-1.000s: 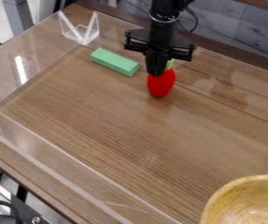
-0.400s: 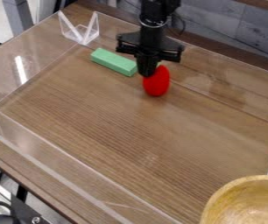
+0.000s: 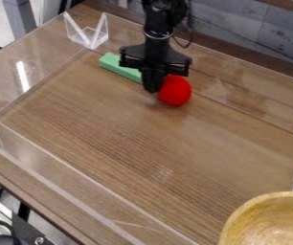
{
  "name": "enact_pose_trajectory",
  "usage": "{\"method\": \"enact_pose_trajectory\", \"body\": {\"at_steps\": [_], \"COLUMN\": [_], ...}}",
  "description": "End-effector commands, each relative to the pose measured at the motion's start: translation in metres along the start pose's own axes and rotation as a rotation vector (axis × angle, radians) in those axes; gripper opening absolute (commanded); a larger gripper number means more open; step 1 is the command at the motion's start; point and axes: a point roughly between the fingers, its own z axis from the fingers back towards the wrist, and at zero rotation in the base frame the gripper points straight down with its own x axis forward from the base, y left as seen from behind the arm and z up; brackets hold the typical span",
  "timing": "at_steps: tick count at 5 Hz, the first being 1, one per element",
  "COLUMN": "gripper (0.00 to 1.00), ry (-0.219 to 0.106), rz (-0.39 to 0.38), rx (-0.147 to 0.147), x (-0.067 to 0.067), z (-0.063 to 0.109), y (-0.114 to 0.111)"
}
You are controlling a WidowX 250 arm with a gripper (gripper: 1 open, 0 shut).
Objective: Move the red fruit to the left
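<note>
Your clenched gripper (image 3: 153,87), apparently holding nothing, is slipping left past the red fruit (image 3: 175,91) at upper center, leaving it lagging and the leftward move unfinished.

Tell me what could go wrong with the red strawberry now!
The black gripper is right beside the toy strawberry, at its left, so pushing from there might roll it right, the wrong way. The green block sits close on the gripper's other side, so a move left could bump it.
</note>
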Motion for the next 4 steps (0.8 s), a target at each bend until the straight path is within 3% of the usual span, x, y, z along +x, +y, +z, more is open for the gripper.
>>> {"method": "enact_pose_trajectory", "body": {"at_steps": [1,3,4], "gripper": [0.0,0.0,0.0], "ry": [-0.038,-0.024,-0.03], "rz": [0.031,0.071,0.08], "rx": [-0.008,-0.005,-0.035], "x": [0.009,0.017,0.026], "z": [0.016,0.012,0.024], "y": [0.0,0.003,0.022]}}
